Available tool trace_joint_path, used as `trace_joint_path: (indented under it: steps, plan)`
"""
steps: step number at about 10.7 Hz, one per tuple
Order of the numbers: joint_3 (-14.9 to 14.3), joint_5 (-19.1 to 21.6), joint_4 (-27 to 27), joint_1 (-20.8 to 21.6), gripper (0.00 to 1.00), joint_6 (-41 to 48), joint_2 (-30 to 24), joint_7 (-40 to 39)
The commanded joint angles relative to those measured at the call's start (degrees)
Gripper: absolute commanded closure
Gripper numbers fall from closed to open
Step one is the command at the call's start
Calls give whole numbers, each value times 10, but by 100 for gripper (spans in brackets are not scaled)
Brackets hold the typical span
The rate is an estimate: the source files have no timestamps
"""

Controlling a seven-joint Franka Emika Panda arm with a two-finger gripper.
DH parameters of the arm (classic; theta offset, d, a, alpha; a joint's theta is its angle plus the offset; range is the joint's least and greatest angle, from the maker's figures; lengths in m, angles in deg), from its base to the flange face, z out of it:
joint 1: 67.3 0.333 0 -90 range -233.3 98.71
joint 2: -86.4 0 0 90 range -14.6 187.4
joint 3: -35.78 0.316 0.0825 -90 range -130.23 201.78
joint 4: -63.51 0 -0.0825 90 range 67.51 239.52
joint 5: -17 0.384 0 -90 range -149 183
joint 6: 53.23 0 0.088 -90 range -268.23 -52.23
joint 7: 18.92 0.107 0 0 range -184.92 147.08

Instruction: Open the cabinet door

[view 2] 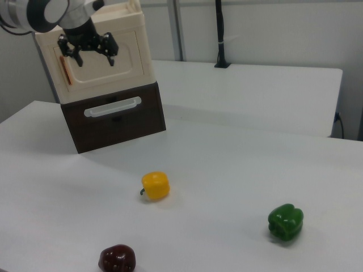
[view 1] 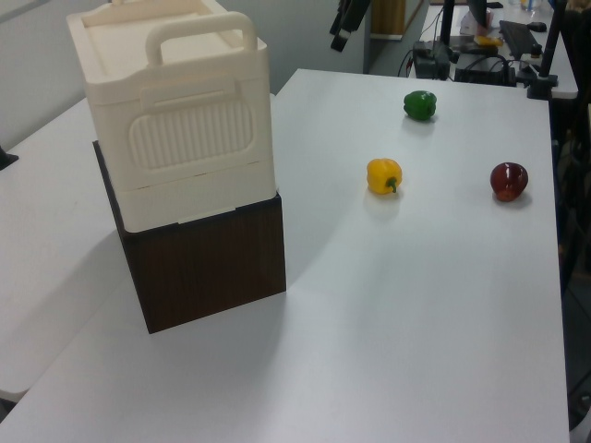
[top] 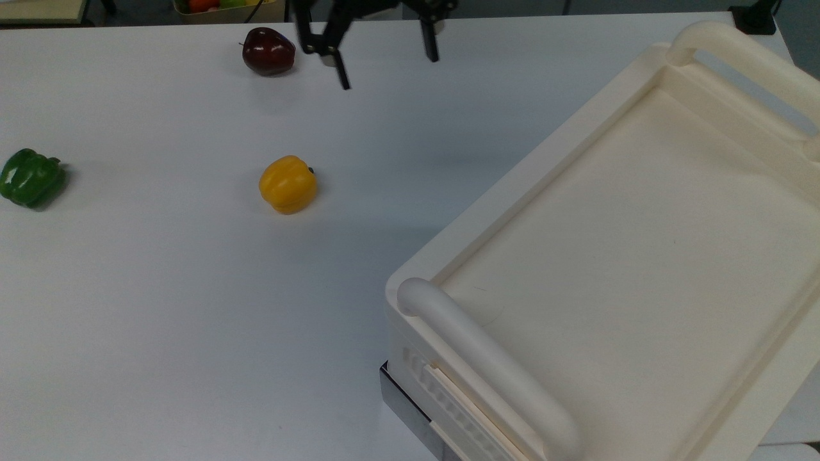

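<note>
The cabinet (view 2: 96, 68) is a cream box on a dark brown base, also seen from above (top: 640, 256) and from the side (view 1: 175, 138). Its cabinet door (view 2: 125, 54) is the cream front panel with a copper-brown strip (view 2: 66, 69) near the right view's left edge, and it lies flush and shut. My gripper (view 2: 93, 56) hangs open in front of the door's upper part in the right view, with nothing between its fingers. In the top view the gripper (top: 387, 64) is over the table's far edge, well apart from the cabinet. The left view puts the gripper (view 1: 346, 28) high to the right of the cabinet.
A yellow pepper (top: 287, 184), a green pepper (top: 31, 177) and a dark red apple (top: 268, 51) lie apart on the white table (top: 160, 307). Under the door the brown base has a drawer with a white bar handle (view 2: 112, 107). Thick cream handles (top: 487, 365) top the cabinet.
</note>
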Motion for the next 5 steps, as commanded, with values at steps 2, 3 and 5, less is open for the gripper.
trace_joint_path:
  steps: [2,3,5]
  plan:
    - [-8,-8,2,66,0,-21,17,-62]
    - [-8,-9,1,87,0,-25,28,-58]
    - [-8,-10,3,119,0,-70,33,-56]
